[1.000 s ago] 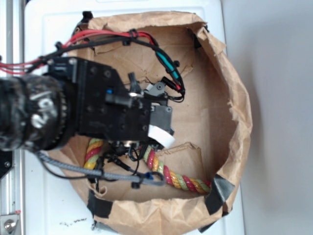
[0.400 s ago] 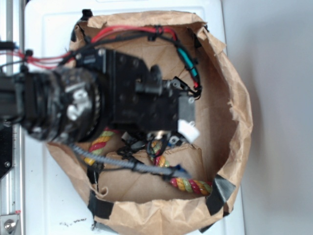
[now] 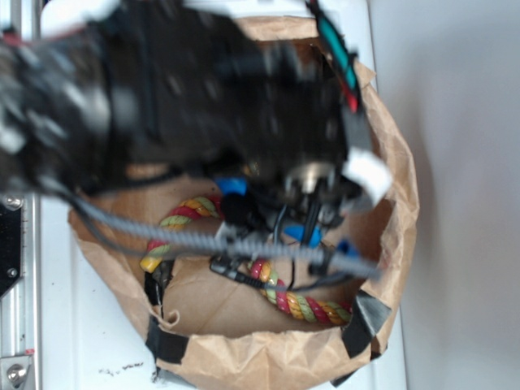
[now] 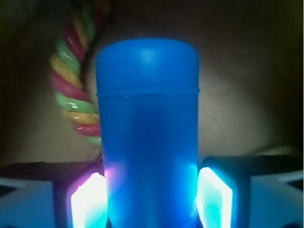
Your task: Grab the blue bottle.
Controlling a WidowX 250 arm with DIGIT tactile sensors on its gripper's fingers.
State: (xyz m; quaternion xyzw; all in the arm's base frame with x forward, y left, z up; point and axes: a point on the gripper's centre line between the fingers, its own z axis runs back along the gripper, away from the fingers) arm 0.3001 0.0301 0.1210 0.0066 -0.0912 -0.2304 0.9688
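One blue bottle [image 4: 148,137] squarely between the gripper [image 4: 151,199] pads [image 4: 88,202].

A white table [image 3: 89,341] carries everything, with a metal rail [image 3: 18,309] along its left edge and a few dark specks near the bottom. A brown paper bag [image 3: 268,361] lies directly on it, rolled down into a shallow open bowl, its rim crumpled and patched with black tape [image 3: 361,321] at the lower right and lower left. On the bag's floor lies a red, yellow and green rope [image 3: 296,305], curving from the left side down toward the lower right.
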